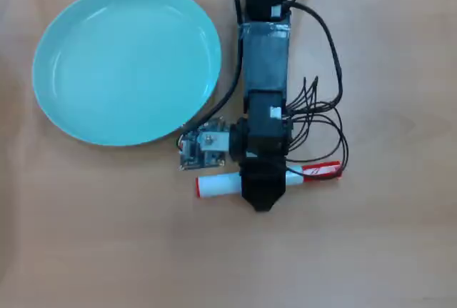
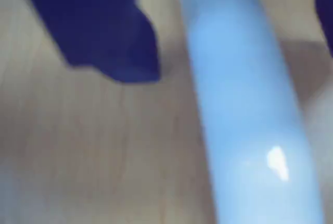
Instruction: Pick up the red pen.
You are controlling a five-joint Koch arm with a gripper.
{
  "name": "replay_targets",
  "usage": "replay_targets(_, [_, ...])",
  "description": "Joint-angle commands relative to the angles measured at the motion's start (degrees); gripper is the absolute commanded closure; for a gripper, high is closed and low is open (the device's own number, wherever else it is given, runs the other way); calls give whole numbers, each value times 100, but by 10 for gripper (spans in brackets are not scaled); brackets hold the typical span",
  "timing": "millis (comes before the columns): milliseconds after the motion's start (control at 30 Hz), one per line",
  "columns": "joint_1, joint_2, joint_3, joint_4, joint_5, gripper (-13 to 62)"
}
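The red pen (image 1: 218,185) lies flat on the wooden table, its red cap to the right and its white barrel with a thin red rim to the left in the overhead view. My gripper (image 1: 264,195) is down over the pen's middle and hides that part. In the wrist view the barrel (image 2: 244,120) runs up the frame, blurred and bluish. My gripper (image 2: 234,52) straddles it: one dark jaw stands left of the barrel with a gap, and the other shows only at the right edge. The jaws look open around the pen.
A teal plate (image 1: 127,63) sits at the upper left of the overhead view, empty. The arm's body (image 1: 265,65) reaches down from the top edge. Loose black wires (image 1: 318,111) hang on its right, and a small camera board (image 1: 203,148) on its left near the plate's rim.
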Motion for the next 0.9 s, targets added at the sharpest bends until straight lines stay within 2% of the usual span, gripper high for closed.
replay_targets(0, [79, 18, -237, 62, 299, 229])
replay_targets(133, [62, -62, -229, 70, 299, 488])
replay_targets(267, [-9, -185, -264, 79, 308, 472])
replay_targets(400, [0, -185, -229, 97, 466, 577])
replay_targets(433, [9, -185, -220, 114, 483, 581])
replay_targets(867, [9, -123, -220, 677, 492, 569])
